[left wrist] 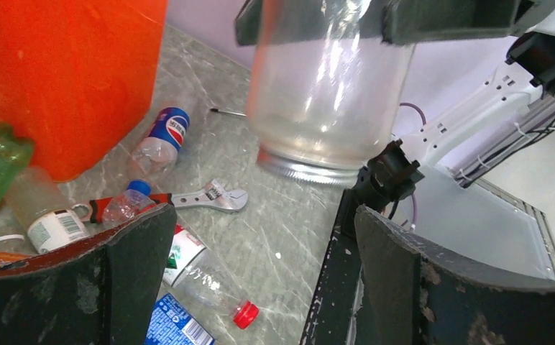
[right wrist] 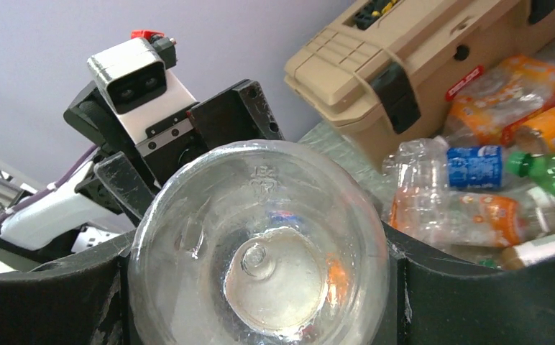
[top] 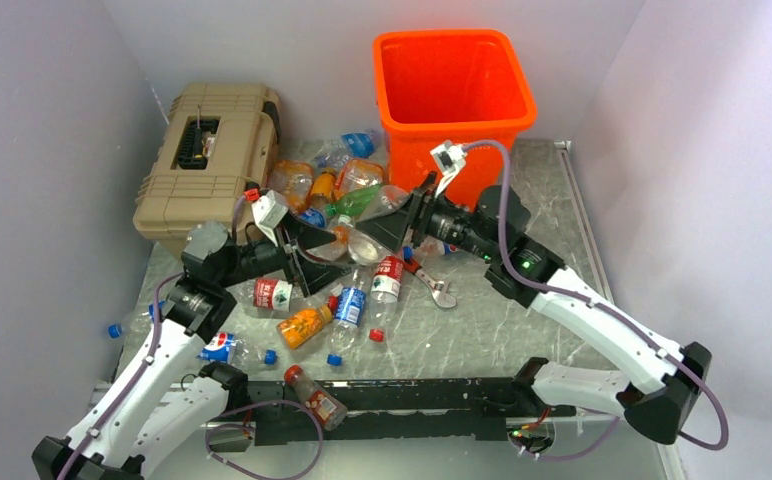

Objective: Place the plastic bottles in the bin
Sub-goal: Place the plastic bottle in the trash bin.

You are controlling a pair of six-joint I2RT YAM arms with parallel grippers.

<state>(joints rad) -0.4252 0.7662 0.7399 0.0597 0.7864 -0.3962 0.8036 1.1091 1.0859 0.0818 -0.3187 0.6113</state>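
Observation:
My right gripper [top: 390, 232] is shut on a large clear bottle [top: 364, 243] and holds it off the table, base toward the wrist camera [right wrist: 260, 244]. My left gripper [top: 318, 258] is open and empty, facing that bottle from the left. In the left wrist view the held bottle [left wrist: 325, 93] hangs above and beyond my open left fingers [left wrist: 138, 251]. The orange bin [top: 454, 85] stands at the back, behind the right gripper. Many plastic bottles [top: 347, 185] lie piled between the grippers and the toolbox, and more [top: 305, 325] lie nearer the front.
A tan toolbox [top: 207, 155] stands at back left. A red-handled wrench [top: 432, 285] lies right of the pile, and a small screwdriver [left wrist: 228, 111] lies by the bin. A Pepsi bottle [left wrist: 163, 140] lies beside the bin's wall [left wrist: 66, 72]. Loose bottles [top: 314, 397] lie near the front rail.

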